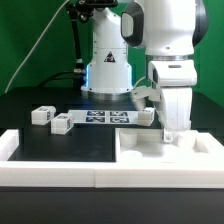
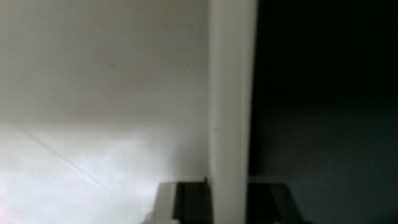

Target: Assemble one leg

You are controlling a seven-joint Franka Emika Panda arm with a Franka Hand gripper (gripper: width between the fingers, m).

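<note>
My gripper [image 1: 170,134] sits low over the rim of the tray-like piece [image 1: 140,150] (clamped). I judge I'm squaring it up; the next move calls for fetching a leg [image 1: 40,115].

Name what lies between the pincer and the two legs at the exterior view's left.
The marker board and another leg, seen in the exterior view.

I could read no words or numbers anywhere; I made out only black-and-white tag patterns on a leg [image 1: 42,115] and the marker board [image 1: 105,118].
</note>
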